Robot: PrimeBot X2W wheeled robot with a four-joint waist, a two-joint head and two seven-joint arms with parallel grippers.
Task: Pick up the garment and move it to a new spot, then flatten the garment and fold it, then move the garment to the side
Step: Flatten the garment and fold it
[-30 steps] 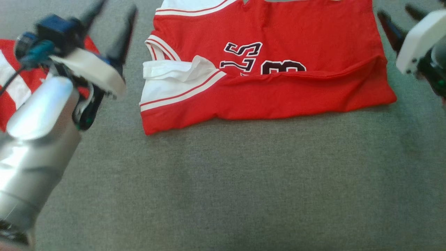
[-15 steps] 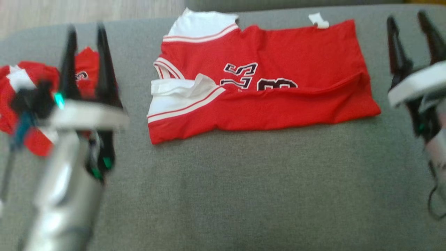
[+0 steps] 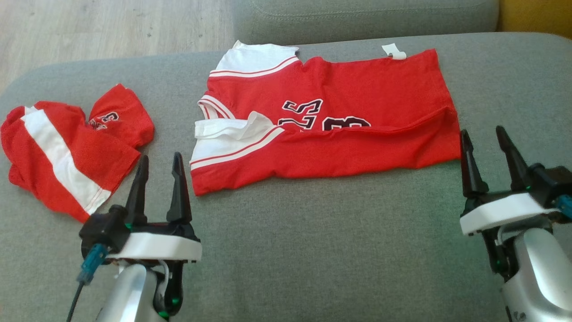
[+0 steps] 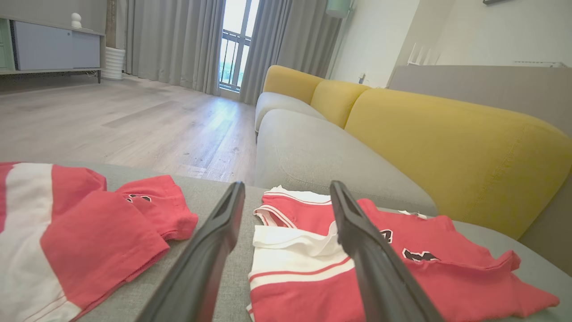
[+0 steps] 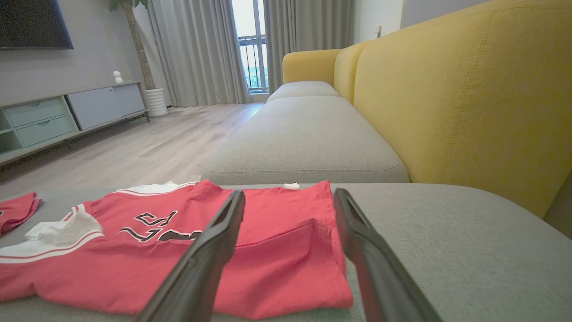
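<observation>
Head view: the red jersey (image 3: 339, 116) lies part-folded on the grey seat cushion (image 3: 313, 250). Its long axis runs side to side across the robot, with the white-trimmed shoulder end on the left and the hem end on the right. The left gripper (image 3: 161, 156) stands just off the jersey's near left corner and the right gripper (image 3: 481, 130) just off its near right corner. Both have their fingers wide, empty and pointing away from the robot. Neither arm looks clearly nearer. A second red garment (image 3: 67, 152) lies well apart, left of the jersey.

Left wrist view: the jersey (image 4: 295, 264) lies ahead and slightly right of the spread fingers, white panel closest.

Right wrist view: the jersey's hem end (image 5: 277, 268) sits straight ahead between the open fingers, the rest running off to the left. The next fold probably takes both arms, one at each end.
</observation>
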